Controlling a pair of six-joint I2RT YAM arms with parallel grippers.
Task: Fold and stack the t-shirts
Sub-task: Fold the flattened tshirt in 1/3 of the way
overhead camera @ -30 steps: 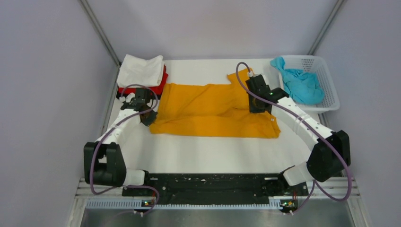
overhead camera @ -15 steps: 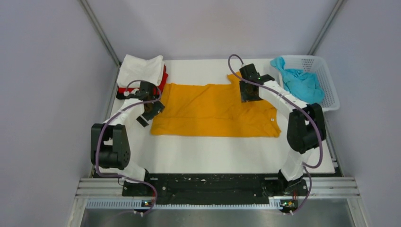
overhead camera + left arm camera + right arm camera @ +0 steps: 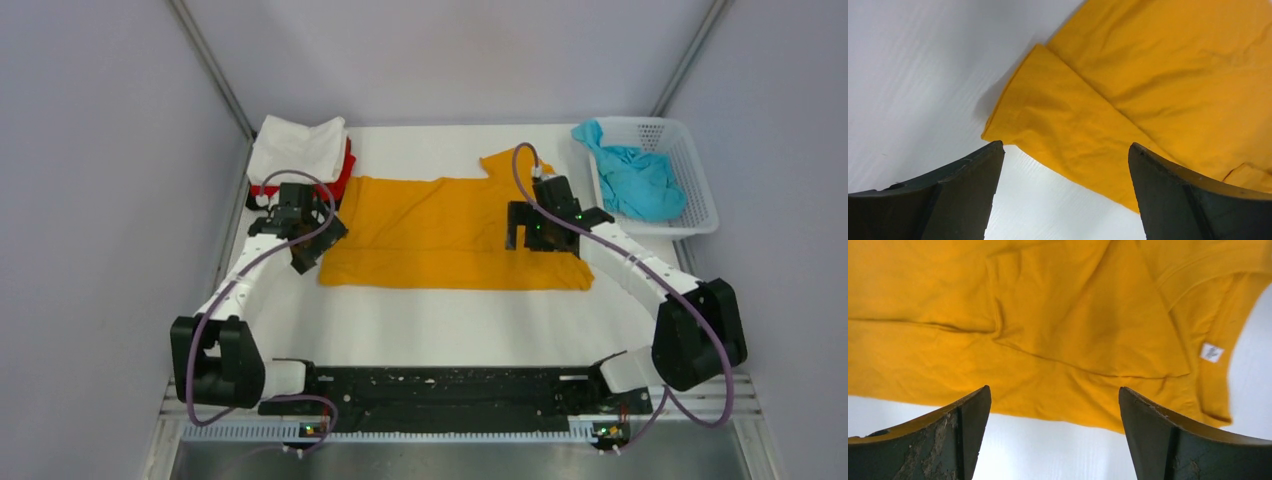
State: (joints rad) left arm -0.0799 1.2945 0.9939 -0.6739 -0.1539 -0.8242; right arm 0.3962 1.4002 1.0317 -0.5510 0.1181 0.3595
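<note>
The orange-yellow t-shirt [image 3: 440, 235] lies flat across the middle of the white table [image 3: 450, 330], folded lengthwise, one sleeve pointing to the far side. My left gripper [image 3: 310, 245] hovers open over its left end; the wrist view shows the folded corner [image 3: 1048, 110] between the wide jaws [image 3: 1065, 146]. My right gripper [image 3: 530, 225] is open above the collar end, with cloth [image 3: 1058, 315] and a white label [image 3: 1211, 352] beyond its jaws [image 3: 1053, 390]. Neither holds anything. A folded white t-shirt [image 3: 298, 148] rests on a red one [image 3: 340, 182] at the far left. A teal t-shirt [image 3: 635, 180] is bunched in the basket.
The white perforated basket [image 3: 702, 200] stands at the far right corner. Grey walls and slanted metal posts close in the table on both sides. A bare strip of table runs between the orange shirt's near edge and the arm bases.
Both grippers went from shut to open and let go of the orange shirt. They reached toward the far side, then drew back nearer; the shirt now lies flatter and neater.
</note>
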